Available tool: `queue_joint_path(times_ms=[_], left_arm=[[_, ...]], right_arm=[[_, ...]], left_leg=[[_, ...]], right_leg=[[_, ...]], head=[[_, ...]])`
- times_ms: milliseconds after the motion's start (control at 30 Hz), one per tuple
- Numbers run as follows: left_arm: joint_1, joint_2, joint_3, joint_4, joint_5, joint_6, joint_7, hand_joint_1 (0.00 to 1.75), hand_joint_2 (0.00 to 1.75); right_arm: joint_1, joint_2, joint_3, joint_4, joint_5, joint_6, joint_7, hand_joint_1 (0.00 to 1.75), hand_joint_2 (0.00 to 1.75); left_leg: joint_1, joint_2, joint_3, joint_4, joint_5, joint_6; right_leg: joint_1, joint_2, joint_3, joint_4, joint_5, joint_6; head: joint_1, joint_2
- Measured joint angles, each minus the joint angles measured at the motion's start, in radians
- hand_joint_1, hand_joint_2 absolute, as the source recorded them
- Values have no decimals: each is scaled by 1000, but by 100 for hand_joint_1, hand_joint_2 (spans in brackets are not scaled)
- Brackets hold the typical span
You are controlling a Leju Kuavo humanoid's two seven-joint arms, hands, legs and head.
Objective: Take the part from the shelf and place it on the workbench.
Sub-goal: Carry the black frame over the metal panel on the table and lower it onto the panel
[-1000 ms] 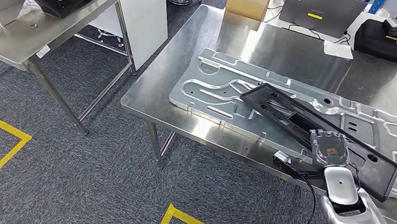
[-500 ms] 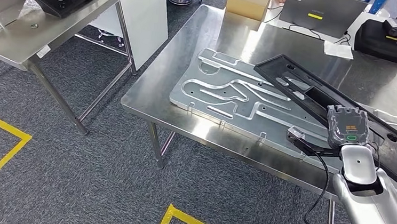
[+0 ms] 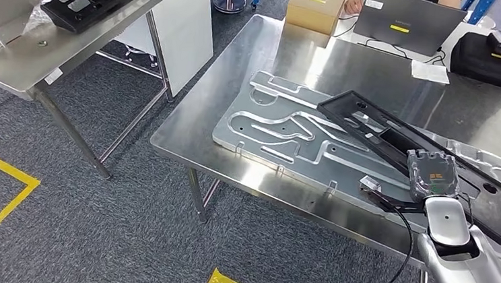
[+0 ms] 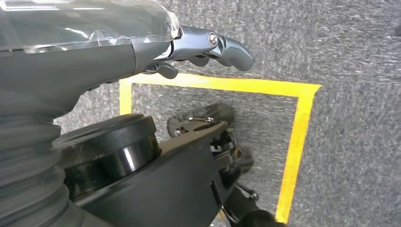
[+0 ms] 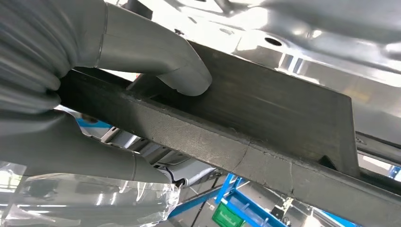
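Right hand [image 3: 432,175] grips a long black slotted part [image 3: 396,139].

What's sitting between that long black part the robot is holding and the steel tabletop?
In the head view, an embossed silver metal panel lies on the workbench beneath the black part.

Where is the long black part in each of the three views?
Head view: black part lies slanting over the silver plate, right hand at its near edge.
Left wrist view: not in it.
Right wrist view: a dark bar across the frame, gripped.
Shared landmark: the silver plate.
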Motion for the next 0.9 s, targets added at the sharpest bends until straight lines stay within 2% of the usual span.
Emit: queue_joint_path(times_ms=[33,67,100,200,233,267,333,367,400,433,500,533,567,667,700,767,833,900], left_arm=[[0,0,1,1,0,0,2,0,175],[-1,0,2,2,0,1,2,0,175],[-1,0,4,3,0,2,3,0,175],[-4,0,6,5,0,4,2,0,175],[-6,0,6,5,0,7,1,0,175],[-7,0,8,5,0,11,1,0,175],[-6,0,11,5,0,16,0,0,175],[-5,0,12,6,-1,17,0,0,175],[-2,0,12,6,-1,18,1,0,175],[0,0,13,7,-2,18,1,0,175],[1,0,13,7,-4,19,0,0,175],[0,0,13,7,-5,18,0,0,175],[-3,0,13,8,-7,17,0,0,175],[-11,-1,13,8,-14,16,0,0,175],[-10,-1,13,8,-16,17,-3,0,175],[-9,-1,14,8,-18,24,-12,0,175],[-10,-2,14,7,-20,27,-19,0,175],[-12,-2,14,5,-25,27,-23,0,175]], right_arm=[[3,0,1,2,1,1,0,175,175],[8,-1,2,4,1,2,1,175,175],[14,-1,3,5,1,2,1,175,175],[22,-1,5,5,1,1,0,175,175],[24,-1,5,4,1,1,0,175,175],[26,-2,5,4,1,1,1,175,175],[35,0,5,4,-4,-2,2,175,175],[42,2,4,4,-11,-7,1,175,175],[49,7,4,4,-25,-12,-2,175,175],[56,16,3,3,-42,-17,-7,175,175],[65,38,5,1,-71,-21,-18,175,175],[66,49,8,0,-76,-21,-20,175,175],[65,58,12,-2,-76,-19,-21,175,175],[62,74,23,-5,-78,-21,-16,175,175],[62,77,25,-5,-82,-25,-15,175,175],[59,83,28,-5,-89,-37,-16,175,175],[53,87,31,-4,-88,-44,-15,175,175],[49,89,34,-4,-81,-45,-12,175,175]], left_leg=[[-1,0,1,12,-13,-6],[-3,0,2,20,-24,-11],[-4,0,4,25,-30,-17],[-1,2,8,46,-52,-33],[1,3,-10,83,-68,-41],[5,6,-42,141,-89,-48],[13,9,-134,287,-128,-58],[16,10,-174,336,-129,-60],[18,11,-197,349,-109,-61],[20,12,-201,321,-70,-61],[22,12,-164,183,33,-57],[19,12,-143,123,65,-54],[16,12,-125,77,79,-50],[10,10,-113,47,67,-37],[11,9,-112,43,69,-37],[14,6,-106,30,73,-37],[15,2,-103,26,73,-35],[12,-1,-102,26,70,-30]], right_leg=[[1,0,14,-32,13,-5],[4,0,20,-43,10,-12],[7,1,21,-38,1,-21],[4,3,33,-39,-13,-43],[2,2,42,-43,-17,-50],[2,1,50,-46,-22,-54],[2,-1,66,-49,-35,-59],[1,-1,75,-50,-42,-59],[1,0,85,-50,-51,-58],[1,2,97,-50,-60,-56],[0,6,122,-50,-78,-51],[0,8,131,-52,-86,-46],[2,10,136,-52,-92,-40],[4,9,138,-63,-96,-20],[3,7,142,-68,-95,-18],[3,7,151,-78,-89,-31],[3,7,157,-87,-90,-56],[3,6,163,-95,-96,-68]], head=[[0,0],[-1,0],[-3,0],[-7,0],[-9,0],[-11,0],[-14,0],[-14,0],[-14,0],[-14,0],[-14,0],[-14,0],[-16,0],[-18,0],[-17,0],[-16,0],[-15,0],[-15,0]])
